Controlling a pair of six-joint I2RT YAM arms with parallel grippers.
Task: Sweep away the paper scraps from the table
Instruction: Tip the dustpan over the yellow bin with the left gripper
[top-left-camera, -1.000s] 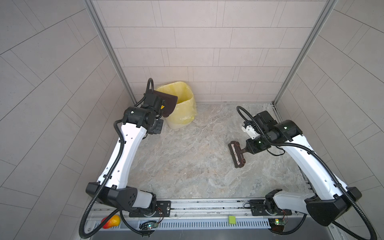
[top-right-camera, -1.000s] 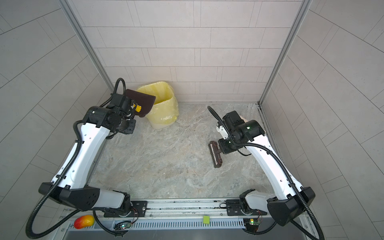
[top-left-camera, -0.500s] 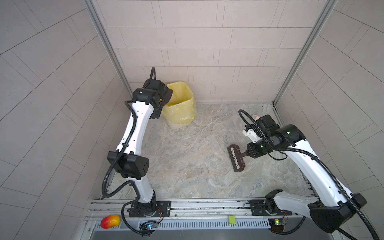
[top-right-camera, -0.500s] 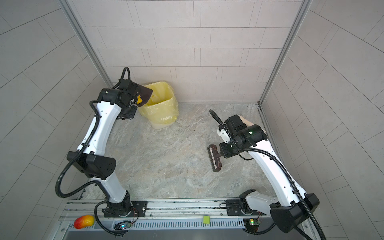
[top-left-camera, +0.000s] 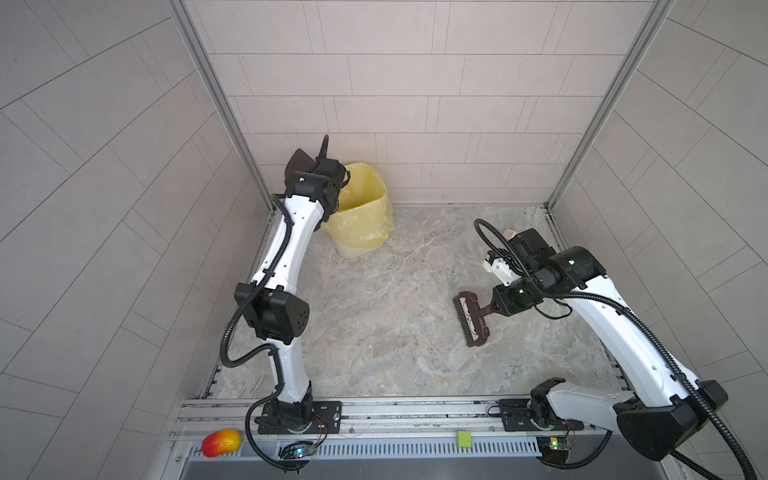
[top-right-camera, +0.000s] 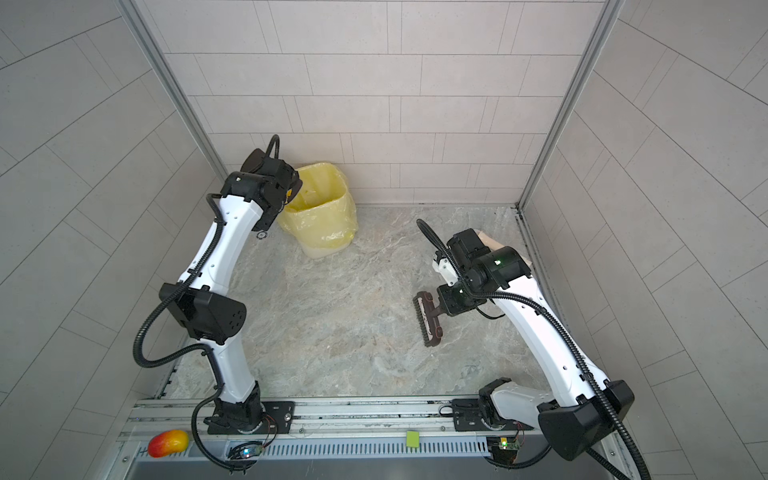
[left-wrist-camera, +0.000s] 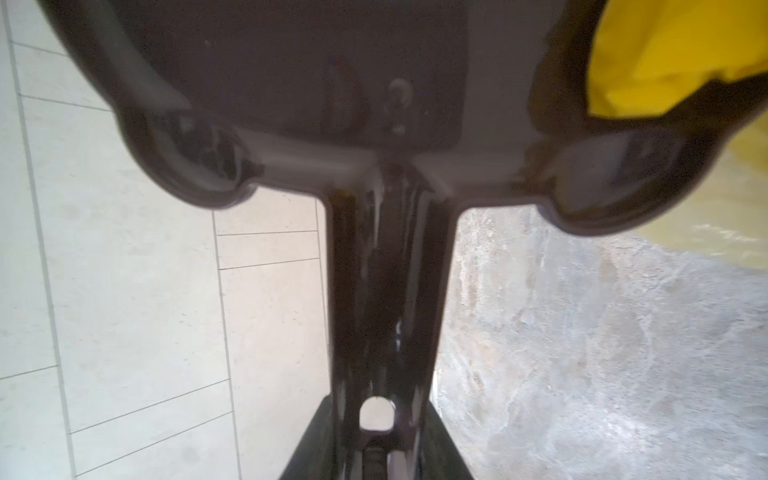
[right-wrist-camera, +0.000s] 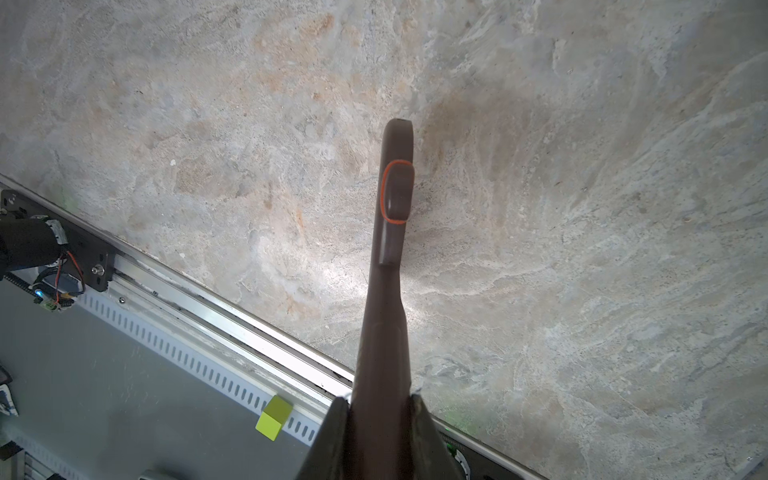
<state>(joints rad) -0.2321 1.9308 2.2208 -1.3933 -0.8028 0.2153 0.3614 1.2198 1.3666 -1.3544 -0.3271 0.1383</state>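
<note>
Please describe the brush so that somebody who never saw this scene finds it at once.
Start from the marble-patterned table, then look at its right half. There the right pincer holds a dark brown brush by the handle. It alone has a long row of bristles; the other brown tool, the dustpan, is raised beside the yellow bin.

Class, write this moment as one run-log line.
left tool: shut on dustpan, raised beside yellow-lined bin | right tool: shut on brush, over table | paper scraps: yellow one in dustpan

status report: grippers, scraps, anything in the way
Left gripper shut on dustpan, raised beside yellow bin. Right gripper shut on brush, head near table. Yellow scrap seen in dustpan; nothing in the way.
</note>
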